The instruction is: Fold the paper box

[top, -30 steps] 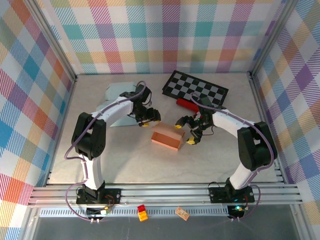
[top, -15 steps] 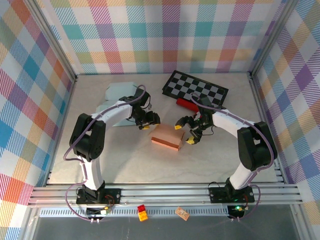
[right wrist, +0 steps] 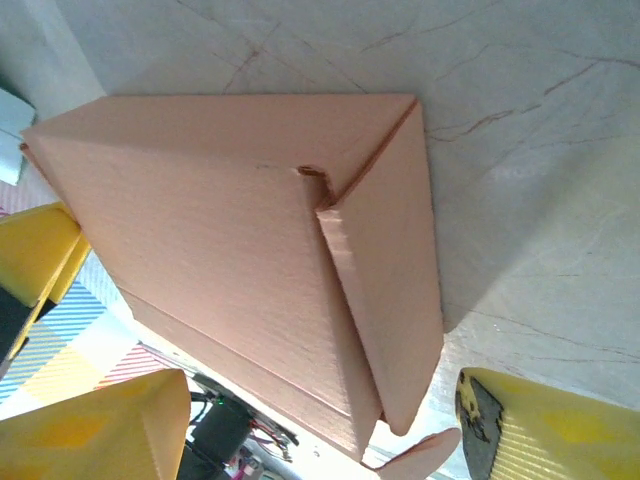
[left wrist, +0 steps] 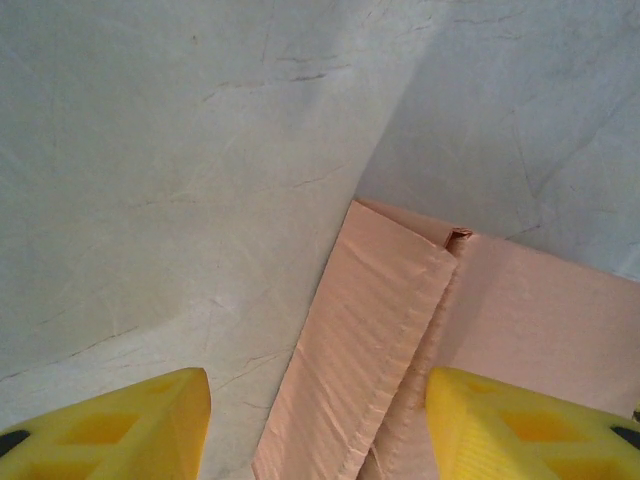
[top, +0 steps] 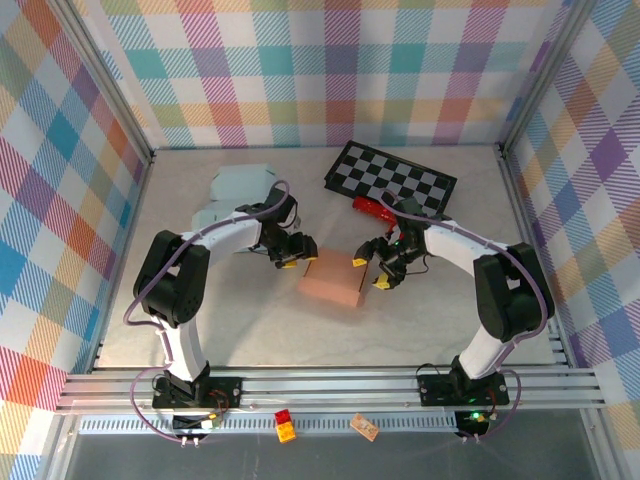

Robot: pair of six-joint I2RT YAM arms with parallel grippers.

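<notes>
Crowding the paper box [top: 333,283] from both ends now, just on the near side of the checkered board [top: 392,178], after standing off wider a second ago and letting the box slide slightly leftward. Straddling a folded flap edge with the left gripper [top: 293,258], off the board's left corner, jaws parted about halfway and clamping nothing, while drawing the right gripper [top: 370,272], below the board's middle, narrower than before yet open around the box's corner. Suggests walls partly folded, a corner flap loose, and a pinch about to come.
</notes>
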